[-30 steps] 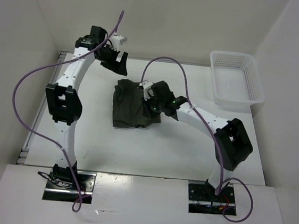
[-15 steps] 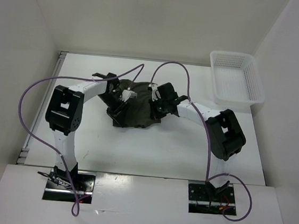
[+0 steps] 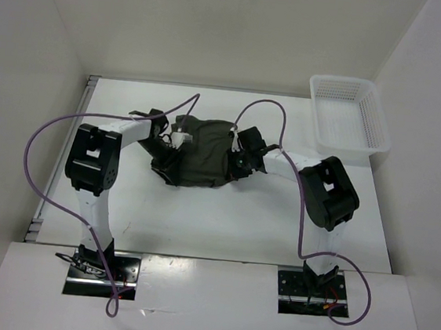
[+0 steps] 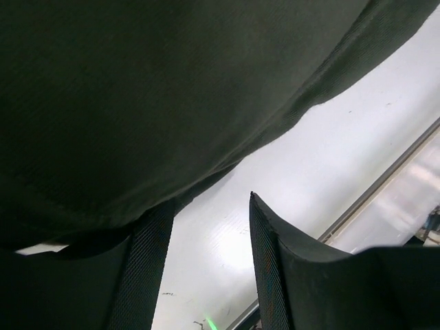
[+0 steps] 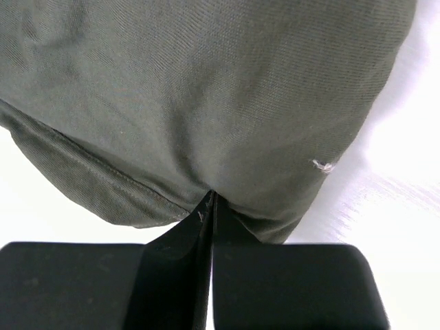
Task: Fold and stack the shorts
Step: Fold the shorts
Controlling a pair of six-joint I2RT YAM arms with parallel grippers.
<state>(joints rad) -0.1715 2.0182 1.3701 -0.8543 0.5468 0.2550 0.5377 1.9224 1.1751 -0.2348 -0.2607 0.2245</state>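
The dark olive shorts [image 3: 200, 152] lie bunched in the middle of the white table. My right gripper [image 3: 238, 157] is at their right edge. In the right wrist view its fingers [image 5: 210, 199] are pressed together with a fold of the shorts [image 5: 206, 89] pinched at the tips. My left gripper [image 3: 169, 145] is low at the shorts' left edge. In the left wrist view the cloth [image 4: 137, 89] hangs over the left fingertip, and the left gripper [image 4: 206, 210] stands partly open, with bare table showing between the fingers and the right fingertip [image 4: 256, 206] clear of the cloth.
A white mesh basket [image 3: 317, 112] sits at the back right corner of the table. White walls close in the table at the back and both sides. A metal rail [image 4: 385, 175] runs along the table's left edge. Purple cables loop above both arms.
My left arm has swung from the back of the table down to the shorts' left edge and its jaws have narrowed. The right gripper has closed on the cloth, and the shorts have stayed in about the same place.
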